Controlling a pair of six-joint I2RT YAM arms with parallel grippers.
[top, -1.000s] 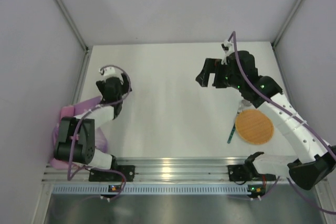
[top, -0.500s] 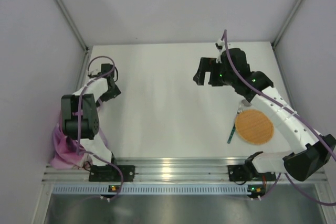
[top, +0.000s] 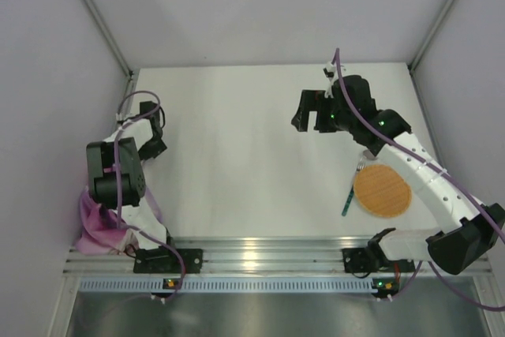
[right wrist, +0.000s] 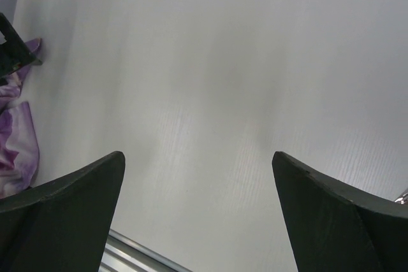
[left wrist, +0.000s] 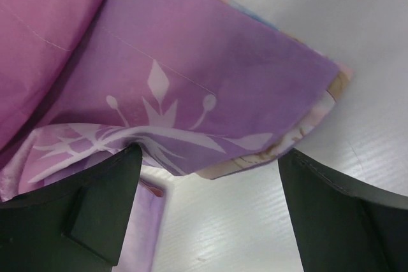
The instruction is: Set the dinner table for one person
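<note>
No legible text, labels, numbers or signs anywhere.

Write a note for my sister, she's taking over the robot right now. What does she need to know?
Left fingers: open, empty, just above the placemat.
Right fingers: open, empty, hovering over bare dinner table.
Purple placemat: crumpled at the near-left corner.
Round orange-brown plate: near right, with a teal-handled utensil beside its left edge.
Done: plate and utensil are out.
Left: probably grab the placemat, spread it flat, then arrange plate and utensil.
</note>
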